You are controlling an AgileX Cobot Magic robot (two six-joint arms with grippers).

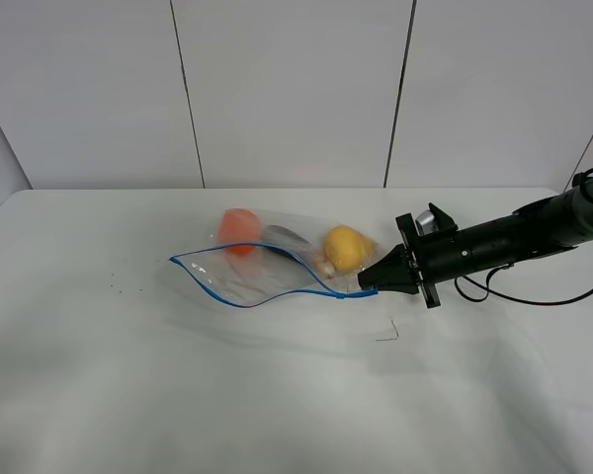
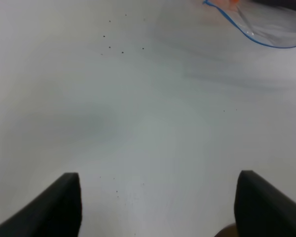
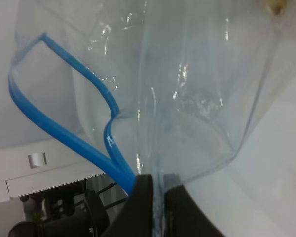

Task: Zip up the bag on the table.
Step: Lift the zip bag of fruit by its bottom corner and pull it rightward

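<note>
The right gripper is clamped tight on the zipper-end corner of the bag, which lies on the table straight ahead of its tips, thin, floppy and probably slippery, so the empty, widely spread left gripper should pinch the blue strip itself.

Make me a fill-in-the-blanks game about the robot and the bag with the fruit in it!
1. The bag lies on the white table, and its zipper strip is the colour ____.
2. The bag's mouth is ____, not zipped.
3. The right gripper pinches a corner of the ____.
4. The left gripper is open above the table and holds ____.
Missing words: blue, open, bag, nothing.
</note>
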